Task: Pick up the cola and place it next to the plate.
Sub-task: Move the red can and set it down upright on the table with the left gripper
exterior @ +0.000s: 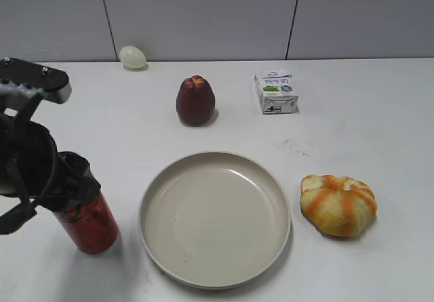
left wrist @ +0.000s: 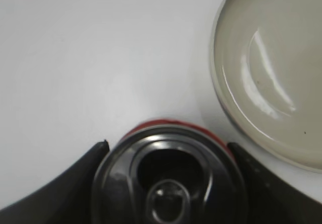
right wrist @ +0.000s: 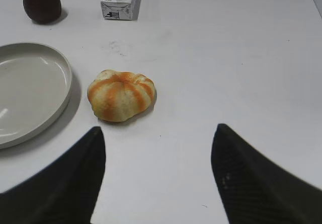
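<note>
Now left tool clamped round the cola, can upright on the worktop, just left of the plate, small gap between. Behind: pale egg, dark red fruit, milk carton. Orange-striped bun right of plate. Right tool spread wide, holding nothing, above bare worktop.

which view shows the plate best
The exterior view: the whole plate shows, rim unbroken, with the cola standing beside it. The left wrist view catches only a cropped arc; the right wrist view shows about half, cut by the frame edge.
</note>
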